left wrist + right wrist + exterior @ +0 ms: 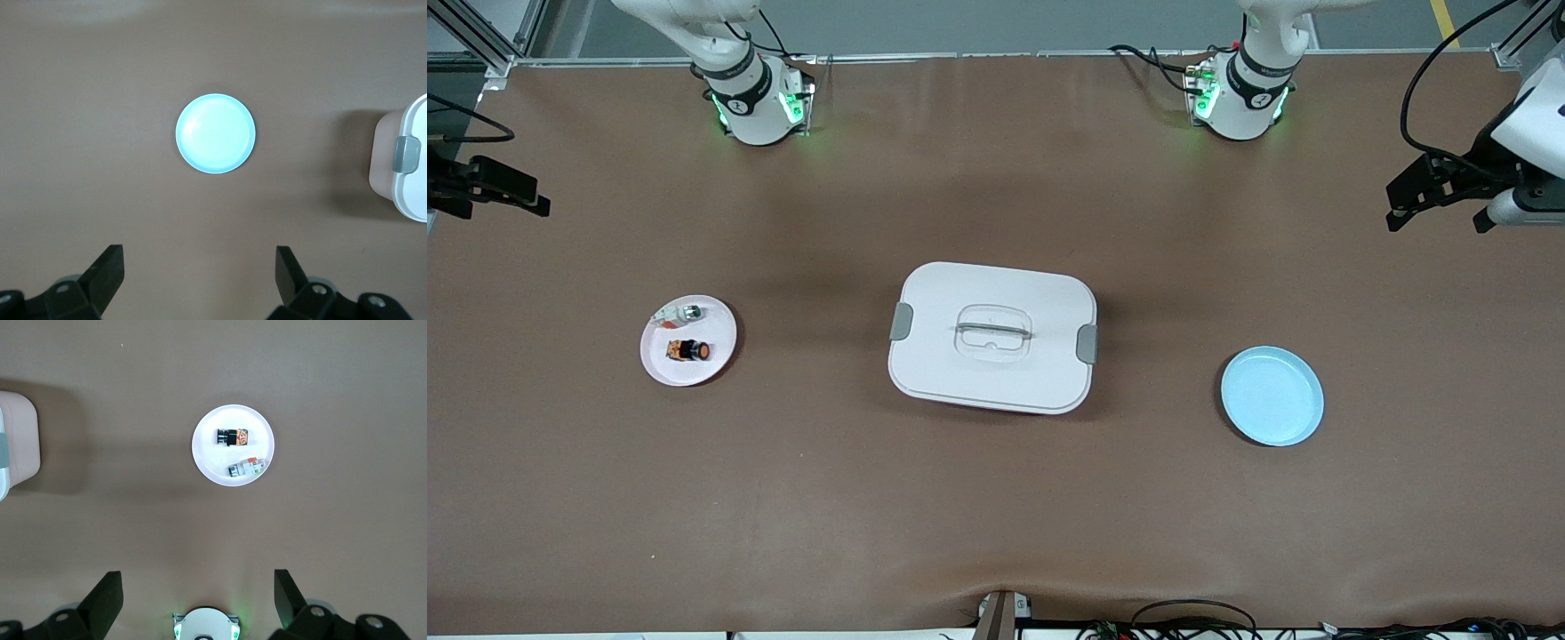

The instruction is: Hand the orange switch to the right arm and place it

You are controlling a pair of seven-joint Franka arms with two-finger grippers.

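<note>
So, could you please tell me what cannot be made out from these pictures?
- Box contents: hidden by its closed lid, front view.
- Box in both wrist views: cut off by the frame edge.
- Left gripper and right gripper: only open fingertips show in their wrist views.
- Orange switch and white part on the white plate: markings too small.

1. Brown table (996, 498) carries everything here.
2. White lidded box (992, 338) sits flat at the table's middle, grey clips at both ends.
3. White plate (660, 363) rests toward the right arm's end, well apart from the box.
4. Pale blue plate (1272, 396) lies toward the left arm's end, slightly nearer the front camera.
</note>
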